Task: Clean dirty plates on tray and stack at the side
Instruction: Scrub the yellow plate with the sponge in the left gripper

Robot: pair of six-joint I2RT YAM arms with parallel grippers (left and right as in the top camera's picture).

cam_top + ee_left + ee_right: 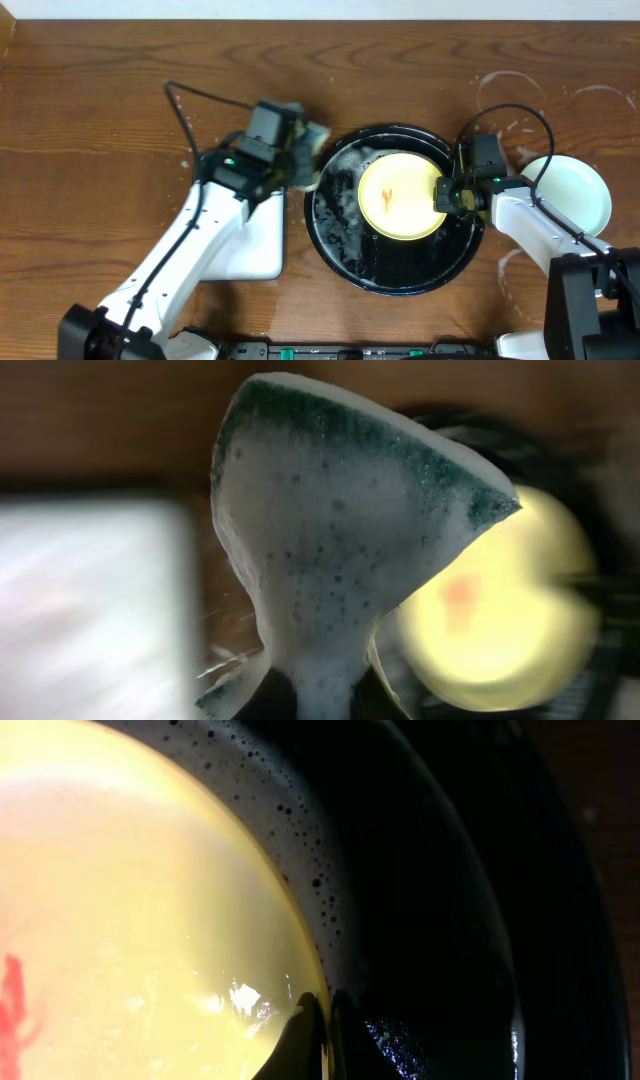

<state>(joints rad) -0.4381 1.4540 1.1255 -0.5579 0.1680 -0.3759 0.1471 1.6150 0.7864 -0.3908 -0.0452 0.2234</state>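
A pale yellow plate (400, 195) with a red-orange smear lies in the black foamy tray (390, 268). My right gripper (443, 193) is shut on the yellow plate's right rim; the right wrist view shows the fingers (322, 1025) pinching the rim of the plate (120, 910) over the tray (440, 900). My left gripper (297, 155) is shut on a foamy green sponge (340, 530) just left of the tray, with the yellow plate (500, 610) blurred behind. A pale mint-green plate (572, 193) rests on the wooden tabletop (90, 120) at the right.
A white rectangular tray (250, 245) lies under the left arm, also blurred at the left of the left wrist view (90, 610). White soapy rings (510, 90) mark the table at the back right.
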